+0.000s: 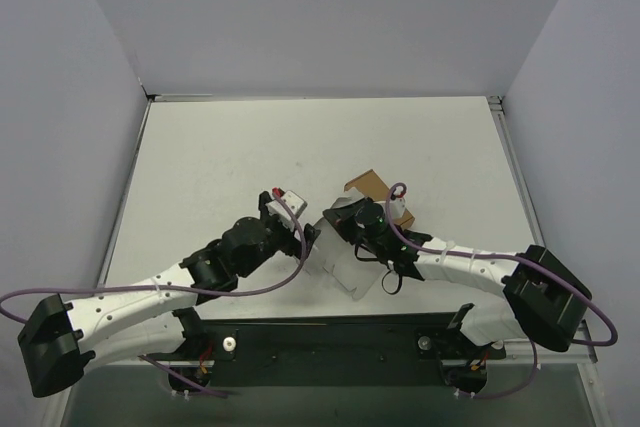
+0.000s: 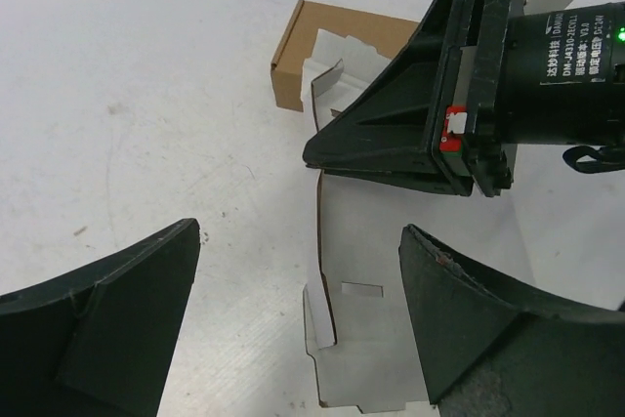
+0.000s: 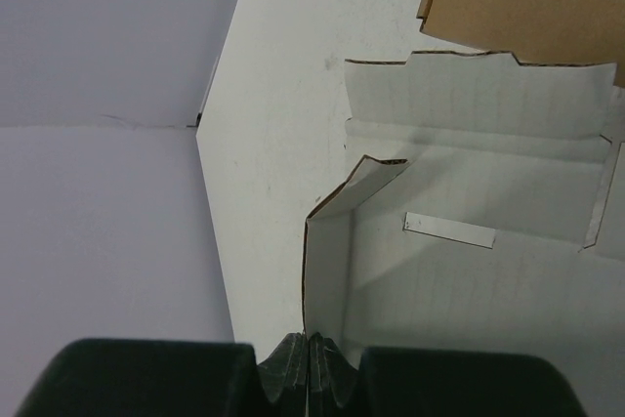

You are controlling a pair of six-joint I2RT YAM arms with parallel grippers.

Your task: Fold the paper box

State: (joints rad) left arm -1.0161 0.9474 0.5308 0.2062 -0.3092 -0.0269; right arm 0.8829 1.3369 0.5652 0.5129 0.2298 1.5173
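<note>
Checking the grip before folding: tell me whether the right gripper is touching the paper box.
Touching. In the right wrist view, the right gripper is shut on a raised edge of the paper box.

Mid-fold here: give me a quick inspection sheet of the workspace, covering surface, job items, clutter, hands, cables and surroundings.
Surface: white table, a few faint smudges.
Job's things: paper box lies mostly flat between the arms, with one side flap standing up.
Clutter: small brown box just beyond the paper box.
Hands: left hand wide open over the paper box, holding nothing; right hand shut on the edge of the raised flap.
Cables: purple cables run along both arms, looping free near the wrists.
Surroundings: plain pale walls on three sides; nothing else seen.
</note>
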